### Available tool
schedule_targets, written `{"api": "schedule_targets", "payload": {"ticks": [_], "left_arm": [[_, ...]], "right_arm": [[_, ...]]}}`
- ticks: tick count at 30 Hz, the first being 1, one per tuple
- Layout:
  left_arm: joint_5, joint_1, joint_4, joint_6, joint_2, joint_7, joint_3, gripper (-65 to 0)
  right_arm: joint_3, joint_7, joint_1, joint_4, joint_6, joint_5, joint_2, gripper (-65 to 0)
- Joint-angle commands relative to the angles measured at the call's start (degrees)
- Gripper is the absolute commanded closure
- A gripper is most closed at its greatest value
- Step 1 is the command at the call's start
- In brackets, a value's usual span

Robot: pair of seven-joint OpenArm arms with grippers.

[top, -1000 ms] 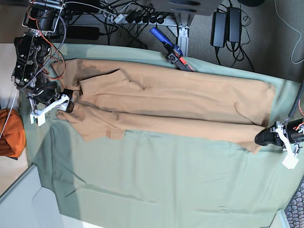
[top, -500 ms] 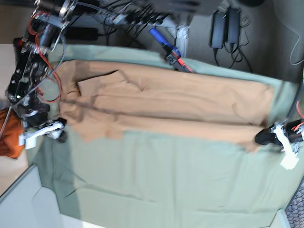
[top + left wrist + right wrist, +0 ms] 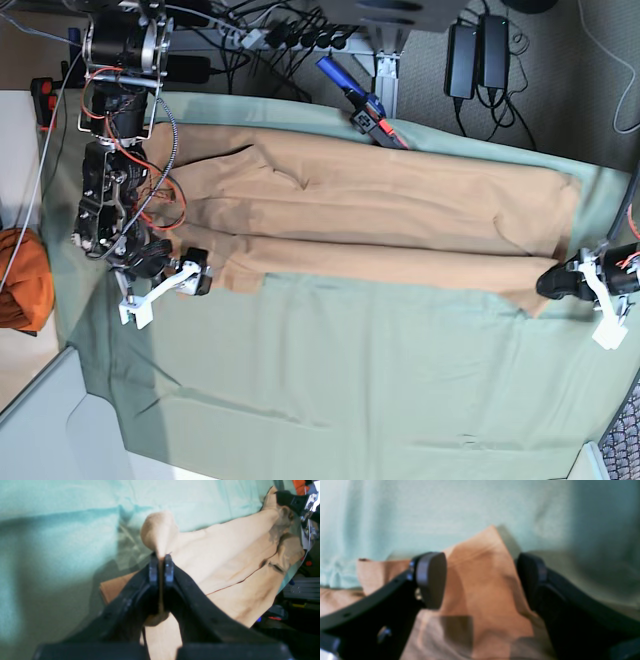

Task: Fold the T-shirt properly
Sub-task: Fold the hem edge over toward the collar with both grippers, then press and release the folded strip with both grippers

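Pale green cloth (image 3: 330, 380) covers the worktop under the tan T-shirt (image 3: 380, 215). Left pincer (image 3: 161, 566) stays clamped on its corner; right pincer (image 3: 190, 277), spread wide, has swung to the near sleeve corner, probably about to grip.

Right arm (image 3: 115, 190): black segmented links, red and black cables looped outside, silver motor housing on top. Right pincer (image 3: 165, 285): black fingers on white bracket. Left pincer (image 3: 580, 288): same black and white build.

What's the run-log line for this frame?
left pincer: shut on T-shirt hem corner | right pincer: open over shoulder-end corner | shirt: long folded strip on green cloth
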Motion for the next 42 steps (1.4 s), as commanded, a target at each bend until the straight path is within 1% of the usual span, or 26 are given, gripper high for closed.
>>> {"api": "schedule_targets", "payload": {"ticks": [1,2,3,4,5,7,11,13,17,23,27,29,32,36,37,40,42], "left_arm": [[-1.1,-1.1,0.9,-0.9,-1.1,-0.6,-0.4,0.0],[-1.1,-1.1,0.9,-0.9,-1.1,-0.6,-0.4,0.0],[-1.1,-1.1,0.9,-0.9,-1.1,-0.7,-0.4,0.0],[-1.2,-1.1,0.9,-0.9,-1.1,-0.7,-0.4,0.0],[-1.3,-1.1,0.9,-0.9,-1.1,-0.7,-0.4,0.0],[-1.3,-1.1,0.9,-0.9,-1.1,-0.7,-0.4,0.0],[-1.3,-1.1,0.9,-0.9,-1.1,-0.5,-0.4,0.0],[-1.6,-1.1,1.0,-0.9,-1.2,1.0,-0.4,0.0],[-3.3,-0.9,1.9,-0.9,-1.7,2.3,-0.4,0.0],[-3.7,1.9,8.3,-0.9,-3.8,3.6,-0.5,0.0],[-3.7,3.8,10.8,-0.9,-4.3,3.6,-0.4,0.0],[-3.7,4.7,10.8,-0.9,-4.5,3.5,-0.4,0.0],[-3.6,5.4,10.8,-0.9,-4.5,3.3,-0.4,0.0],[-3.6,5.4,10.8,-0.9,-4.5,2.9,-0.4,0.0],[-3.4,5.5,10.8,-0.9,-4.5,2.9,-0.4,-2.1],[-3.2,5.6,10.8,-0.9,-4.5,2.9,-0.4,-18.3],[-3.2,5.6,10.8,-0.9,-4.5,2.9,-0.4,-26.5]], "right_arm": [[-0.1,0.3,1.4,0.8,5.4,0.5,0.9,-43.8],[-0.2,0.3,1.4,0.8,5.4,0.5,0.9,-42.3],[-0.2,0.3,1.4,0.8,5.4,0.5,0.9,-37.9],[-0.2,0.3,1.4,0.8,5.3,0.5,0.9,-30.4],[-0.2,0.3,1.4,0.8,5.3,0.5,0.9,-21.3],[-0.2,0.3,1.4,0.8,5.3,0.5,0.9,-0.5],[-0.2,0.3,1.4,0.9,5.4,0.5,0.9,0.0],[-0.2,0.0,1.4,1.7,5.4,0.5,0.9,0.0],[-0.2,-2.4,0.5,6.5,5.4,1.2,1.2,0.0],[1.0,-2.8,-7.8,22.2,5.4,2.2,3.6,0.0],[1.1,-3.0,-13.4,29.7,5.4,3.1,6.2,0.0],[1.6,-3.0,-16.3,32.4,5.4,3.6,7.0,0.0],[3.6,-3.0,-19.7,35.5,5.4,4.0,7.1,0.0],[7.2,-4.2,-23.4,38.4,5.4,5.9,7.1,0.0],[8.0,-4.5,-24.4,39.1,5.4,6.1,7.1,0.0],[9.8,-5.6,-26.7,40.5,5.4,6.6,7.1,0.0],[10.0,-6.5,-27.8,40.5,5.4,6.5,7.1,0.0]]}}
